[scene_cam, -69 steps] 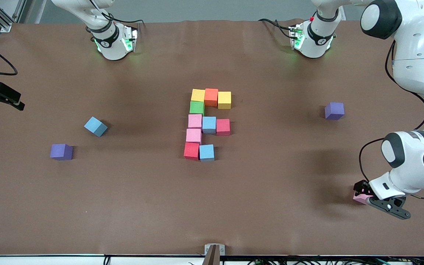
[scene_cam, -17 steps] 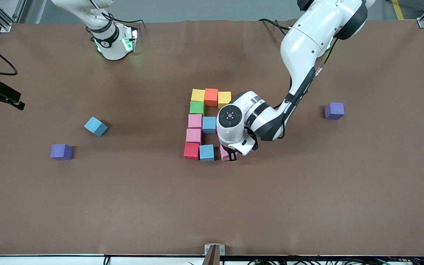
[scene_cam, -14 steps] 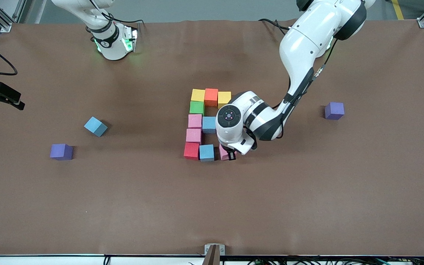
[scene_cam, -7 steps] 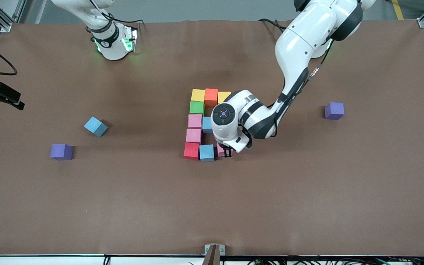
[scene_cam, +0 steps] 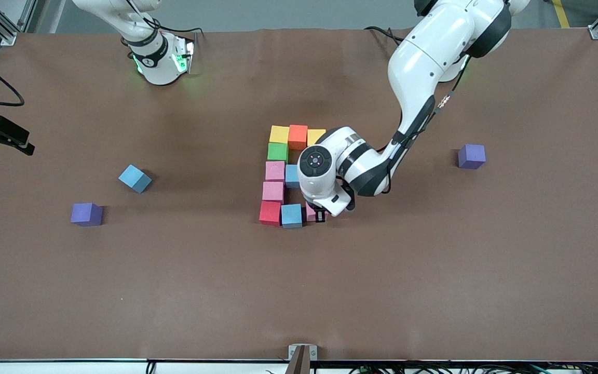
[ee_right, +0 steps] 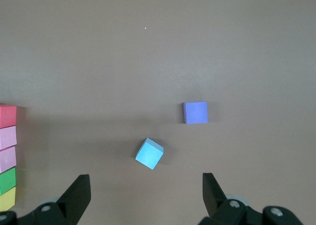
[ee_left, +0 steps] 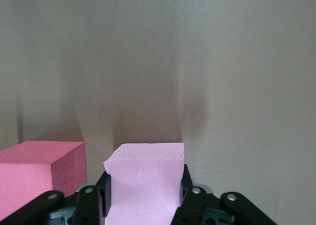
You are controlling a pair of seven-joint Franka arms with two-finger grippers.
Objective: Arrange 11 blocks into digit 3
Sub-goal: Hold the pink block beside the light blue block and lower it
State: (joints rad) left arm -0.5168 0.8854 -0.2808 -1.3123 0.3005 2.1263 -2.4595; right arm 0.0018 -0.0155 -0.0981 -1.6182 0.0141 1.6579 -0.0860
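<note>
The figure of blocks lies mid-table: yellow (scene_cam: 279,134), orange (scene_cam: 298,136) and yellow (scene_cam: 315,136) cubes in a row, then green (scene_cam: 277,151), pink (scene_cam: 274,171), pink (scene_cam: 273,191) and red (scene_cam: 270,213) in a column. One light blue cube (scene_cam: 291,215) sits beside the red one. My left gripper (scene_cam: 315,214) is shut on a pink cube (ee_left: 144,183), low beside that light blue cube (scene_cam: 291,215). A red cube (ee_left: 39,178) lies next to it, hidden under the wrist in the front view. My right gripper (ee_right: 144,193) is open and empty, waiting high over a loose light blue cube (ee_right: 149,154).
The loose light blue cube (scene_cam: 134,178) and a purple cube (scene_cam: 86,214) lie toward the right arm's end. Another purple cube (scene_cam: 471,156) lies toward the left arm's end. The left arm's wrist covers part of the figure's middle row.
The left arm carried the pink cube from the left arm's end of the table to the figure. In the last second it slid closer to the light blue cube.
</note>
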